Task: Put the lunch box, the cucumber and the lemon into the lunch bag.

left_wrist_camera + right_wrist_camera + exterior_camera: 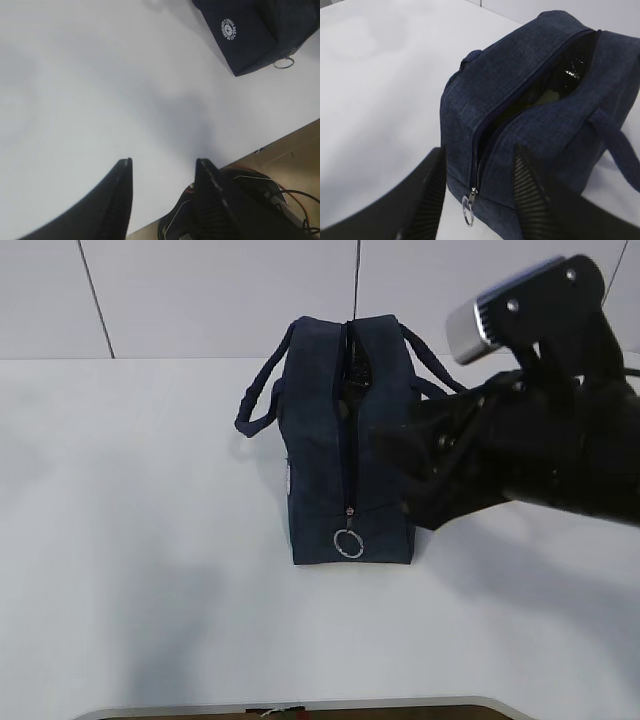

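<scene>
The lunch bag (350, 475) stands upright near the middle of the white table (150, 570), a boxy block of dark navy woven cloth with a slightly heathered grain. Two padded loop handles (262, 390) droop off its long sides. Its zipper runs along the top and down the near end; the top stretch gapes open, while the slider sits low on the end face with a thin silver ring pull (348, 543) hanging from it. A small round white logo (229, 28) is printed on the flank seen in the left wrist view.

Through the slit, the right wrist view shows a glossy dark lining and a dull greenish shape (547, 95) deep inside; whether that is the lunch box lid or the cucumber cannot be told. No lemon shows in any view.

The right gripper (480, 200) hovers over the near end of the bag, its black ribbed fingers (532, 200) spread moderately wide, with nothing between them but the bag's corner below. The left gripper (162, 190) hangs over bare table near the front edge, well apart from the bag, its smooth tapered black fingers (120, 192) parted and empty
</scene>
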